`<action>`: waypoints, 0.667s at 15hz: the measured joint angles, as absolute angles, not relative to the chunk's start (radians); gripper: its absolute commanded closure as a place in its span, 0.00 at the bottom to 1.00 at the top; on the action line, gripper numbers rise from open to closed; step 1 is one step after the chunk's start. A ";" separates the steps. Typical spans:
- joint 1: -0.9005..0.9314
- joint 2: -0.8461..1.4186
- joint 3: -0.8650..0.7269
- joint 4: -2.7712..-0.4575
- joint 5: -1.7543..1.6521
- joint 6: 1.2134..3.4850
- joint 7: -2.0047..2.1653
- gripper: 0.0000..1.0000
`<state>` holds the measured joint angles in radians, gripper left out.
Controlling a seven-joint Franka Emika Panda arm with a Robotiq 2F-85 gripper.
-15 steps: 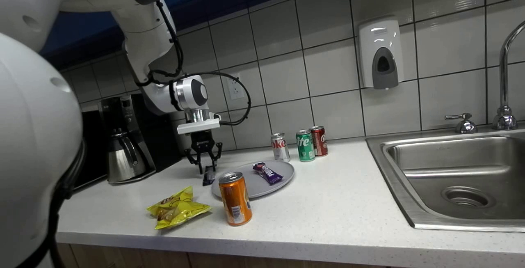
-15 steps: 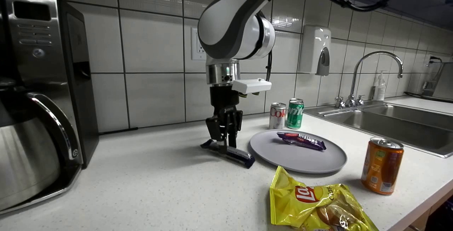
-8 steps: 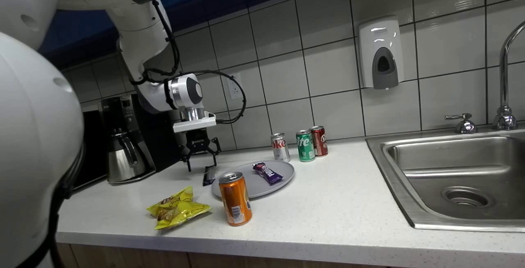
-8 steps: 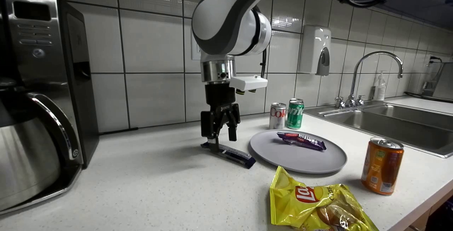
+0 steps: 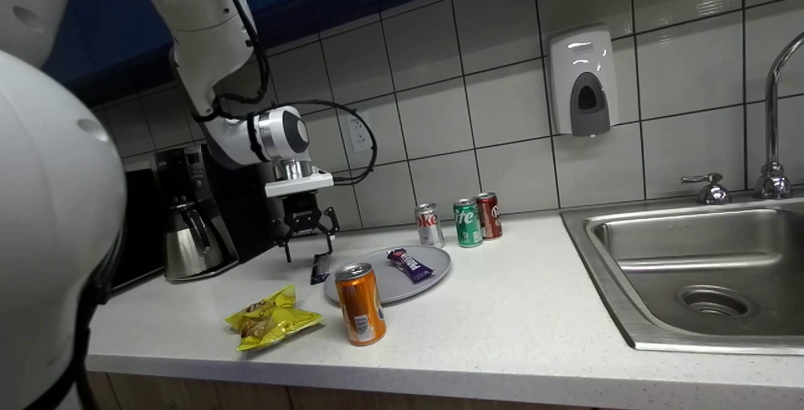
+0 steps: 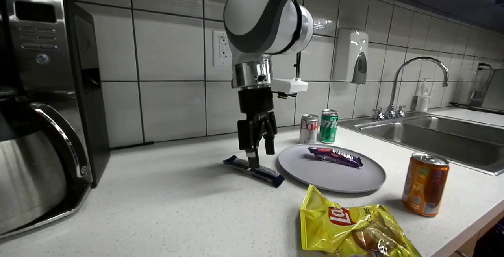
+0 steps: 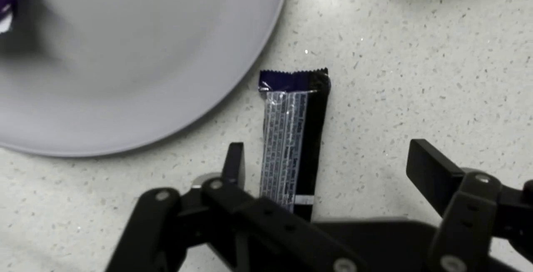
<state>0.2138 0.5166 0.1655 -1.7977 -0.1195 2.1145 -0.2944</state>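
My gripper [image 7: 327,154] stands wide open just above the counter. Between its spread fingers lies a dark purple wrapped bar [image 7: 287,138], label side up, nearer the left finger in the wrist view; neither finger seems to touch it there. The bar's lower end is hidden behind the gripper's linkage. In an exterior view one finger [image 6: 253,161] overlaps the same bar, and whether it touches cannot be told. A grey plate [image 6: 303,178] is right beside this bar. On the plate rests another purple bar [image 6: 335,157], well away from the gripper.
A yellow chip bag [image 5: 270,322] and an orange can [image 5: 360,309] stand near the counter's front edge. Silver [image 5: 429,226], green [image 5: 468,226] and dark red [image 5: 490,216] cans are by the tiled wall. A coffee maker [image 6: 82,91] and a sink [image 5: 603,309] flank the area.
The jaws, narrower around the bar a second ago, have spread wide. The gripper has risen slightly and shifted sideways, a little back and forth. The bar stays in practically the same place.
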 measured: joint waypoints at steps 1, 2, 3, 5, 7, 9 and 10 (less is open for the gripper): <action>0.208 0.500 0.164 -1.818 -0.121 2.114 -0.299 0.00; 0.204 0.482 0.162 -1.840 -0.123 2.114 -0.300 0.00; 0.198 0.463 0.159 -1.862 -0.127 2.114 -0.300 0.00; 0.188 0.424 0.151 -1.907 -0.136 2.114 -0.300 0.00; 0.180 0.387 0.140 -1.951 -0.152 2.114 -0.300 0.00; 0.168 0.354 0.127 -1.991 -0.160 2.115 -0.300 0.00; 0.161 0.341 0.120 -2.008 -0.163 2.116 -0.300 0.00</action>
